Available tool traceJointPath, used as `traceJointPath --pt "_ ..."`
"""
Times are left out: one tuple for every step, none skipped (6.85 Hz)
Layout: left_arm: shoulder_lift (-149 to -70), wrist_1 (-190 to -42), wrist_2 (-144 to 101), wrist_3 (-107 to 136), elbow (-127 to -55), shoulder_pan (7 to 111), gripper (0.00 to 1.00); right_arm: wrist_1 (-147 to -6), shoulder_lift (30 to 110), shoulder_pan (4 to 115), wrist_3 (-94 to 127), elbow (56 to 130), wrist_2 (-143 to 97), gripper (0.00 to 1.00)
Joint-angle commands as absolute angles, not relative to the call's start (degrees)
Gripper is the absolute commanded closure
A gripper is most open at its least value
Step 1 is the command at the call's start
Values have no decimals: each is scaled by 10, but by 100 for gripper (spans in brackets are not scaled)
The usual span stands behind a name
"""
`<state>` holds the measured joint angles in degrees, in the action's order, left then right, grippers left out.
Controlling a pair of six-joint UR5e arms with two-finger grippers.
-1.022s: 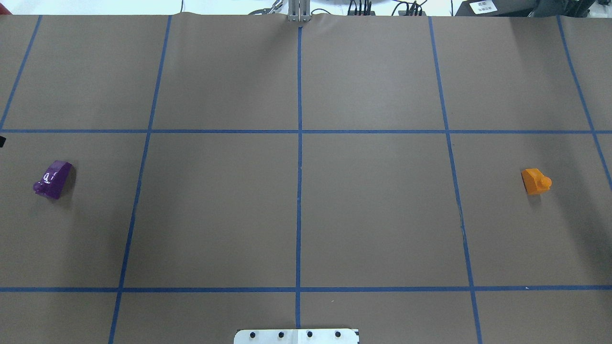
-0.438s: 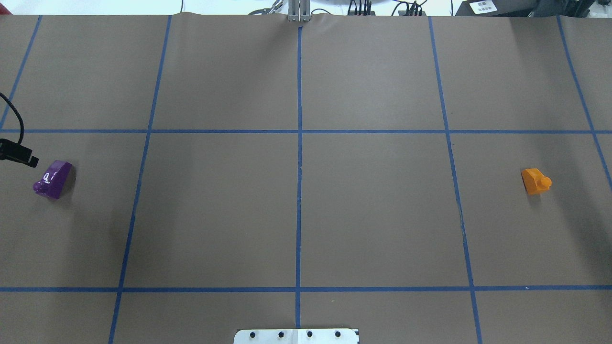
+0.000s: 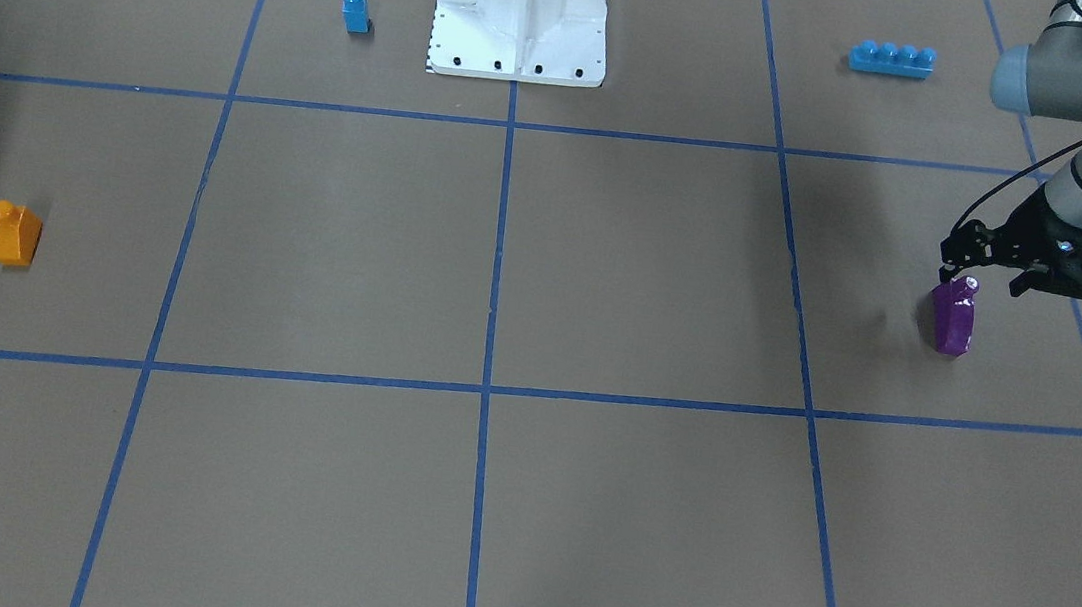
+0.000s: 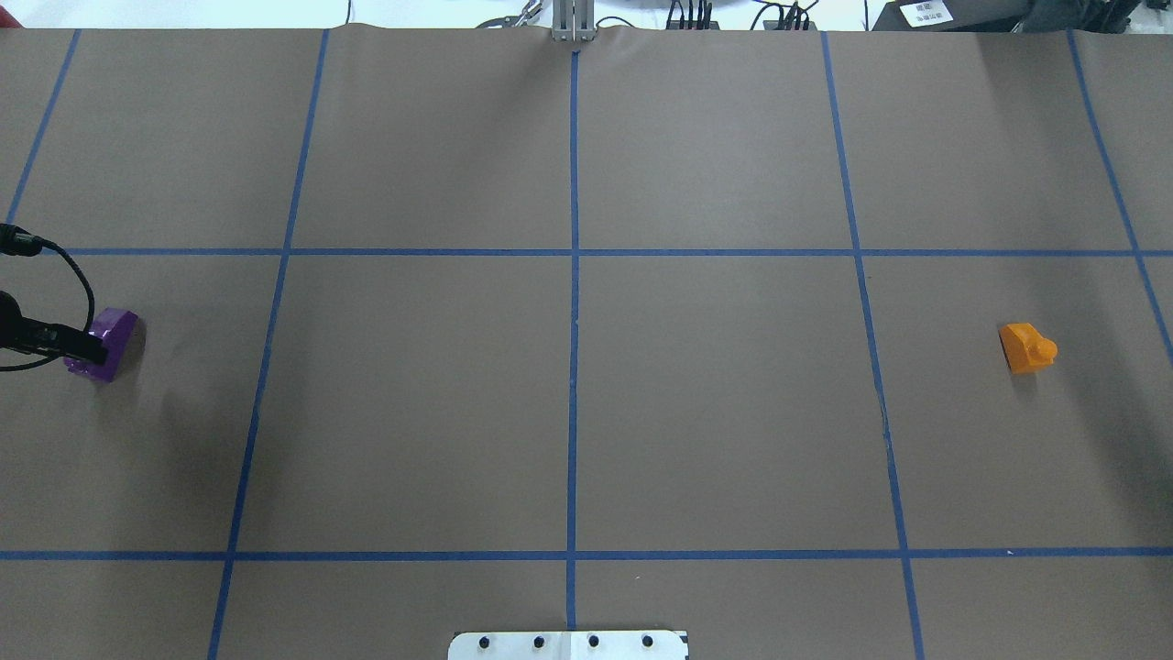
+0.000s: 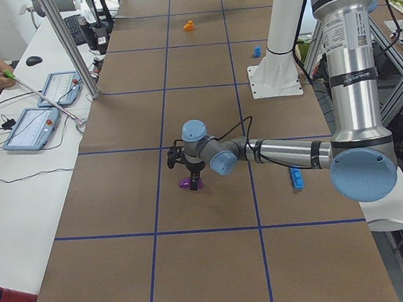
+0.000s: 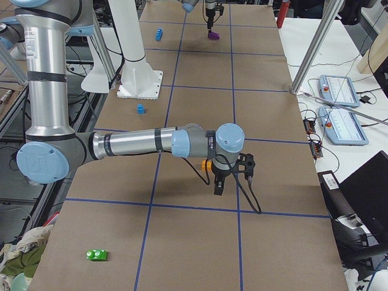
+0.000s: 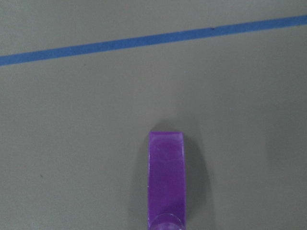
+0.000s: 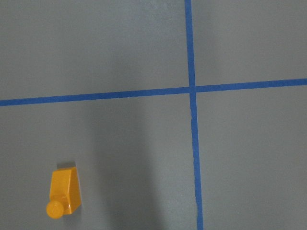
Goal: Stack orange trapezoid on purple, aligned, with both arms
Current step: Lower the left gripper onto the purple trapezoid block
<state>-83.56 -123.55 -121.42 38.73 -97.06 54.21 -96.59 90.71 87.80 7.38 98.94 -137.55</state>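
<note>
The purple brick point(image 3: 951, 325) lies at the table's left side; it also shows in the overhead view point(image 4: 115, 341) and in the left wrist view point(image 7: 166, 179). My left gripper point(image 3: 986, 280) hovers just above and beside it with its fingers apart and nothing held. The orange trapezoid point(image 4: 1026, 348) sits at the far right, stud outward, and also shows in the right wrist view point(image 8: 64, 194). My right gripper point(image 6: 227, 179) hangs high above and beside it. It shows only in the exterior right view, where it is open.
The white base mount point(image 3: 521, 15) stands at the robot's edge. A small blue single-stud brick point(image 3: 356, 11) and a long blue four-stud brick point(image 3: 890, 59) lie beside it. A green brick point(image 6: 97, 254) lies far off near the right end.
My left gripper has come in from the left edge of the overhead view and now overlaps the purple brick. Both bricks stay where they were.
</note>
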Motion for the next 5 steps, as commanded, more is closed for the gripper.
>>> traceJointPath --pt "-848 -1265 -1211 389 -938 532 2 -966 907 878 74 991 -1375 0" --pt "-848 -1265 -1212 390 -940 532 7 -966 906 878 74 991 -1375 0" --pt "-848 -1264 -1213 390 -940 529 13 -966 906 879 74 991 -1375 0" --pt "-848 -1264 -1212 389 -940 527 20 -966 906 879 73 991 -1375 0" --pt "-848 -1263 -1212 389 -940 526 38 -966 905 878 74 991 -1375 0"
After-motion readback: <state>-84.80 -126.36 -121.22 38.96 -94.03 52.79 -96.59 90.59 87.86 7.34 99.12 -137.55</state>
